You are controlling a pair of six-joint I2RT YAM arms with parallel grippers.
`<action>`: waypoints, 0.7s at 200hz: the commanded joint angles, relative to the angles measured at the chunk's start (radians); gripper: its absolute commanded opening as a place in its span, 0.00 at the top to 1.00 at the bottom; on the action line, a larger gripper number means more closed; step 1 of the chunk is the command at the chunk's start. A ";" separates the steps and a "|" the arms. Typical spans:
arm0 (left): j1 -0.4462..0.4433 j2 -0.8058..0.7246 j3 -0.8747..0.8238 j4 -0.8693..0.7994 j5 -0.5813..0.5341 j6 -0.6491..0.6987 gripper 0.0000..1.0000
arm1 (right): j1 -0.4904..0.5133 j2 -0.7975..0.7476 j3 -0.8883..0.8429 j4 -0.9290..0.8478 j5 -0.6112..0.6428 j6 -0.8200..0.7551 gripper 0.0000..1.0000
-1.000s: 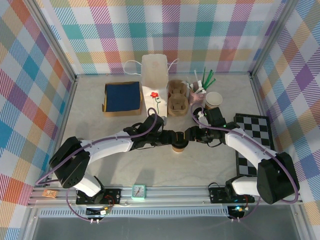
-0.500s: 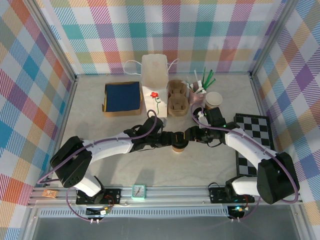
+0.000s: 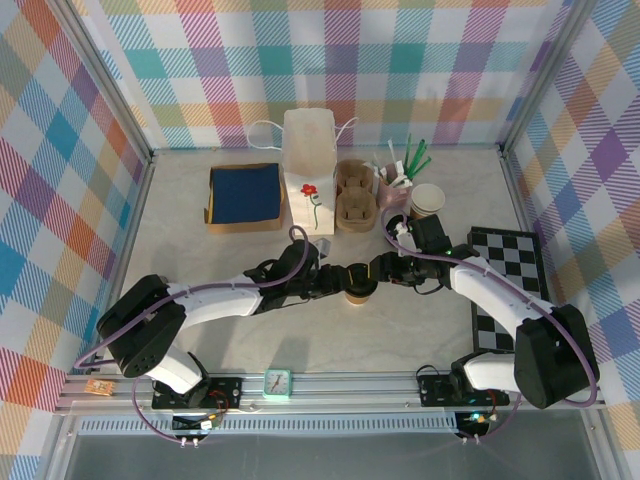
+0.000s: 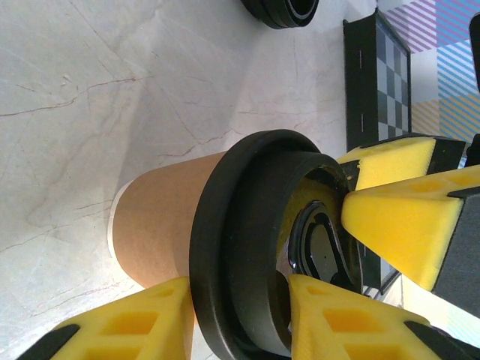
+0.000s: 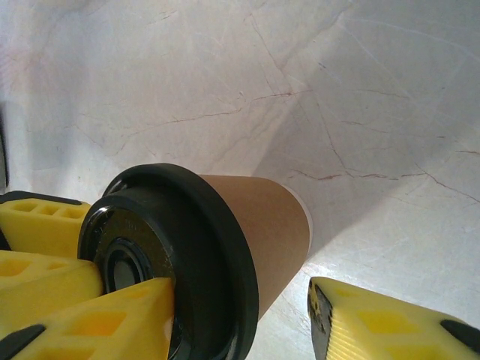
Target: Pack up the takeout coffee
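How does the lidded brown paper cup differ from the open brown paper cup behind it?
The lidded brown paper cup wears a round black plastic lid; the open brown paper cup shows its white inside. The lidded one stands mid-table, the open one farther back. Both stand upright.

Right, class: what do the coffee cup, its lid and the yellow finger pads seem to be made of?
Cup: kraft paper, matte brown, with a white base edge. Lid: likely moulded plastic, black, with soft sheen on the rim. Pads: probably foam or soft rubber, matte yellow, with moulded recesses.
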 commanded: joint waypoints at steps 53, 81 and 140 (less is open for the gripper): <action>-0.015 0.100 -0.128 -0.096 -0.019 -0.021 0.66 | 0.003 0.019 -0.042 -0.024 0.071 0.012 0.50; -0.017 0.118 -0.151 -0.061 -0.014 -0.033 0.66 | 0.003 0.022 -0.049 -0.021 0.078 0.012 0.50; -0.016 0.155 -0.179 -0.018 -0.015 -0.043 0.67 | 0.003 0.035 -0.052 -0.014 0.082 0.010 0.50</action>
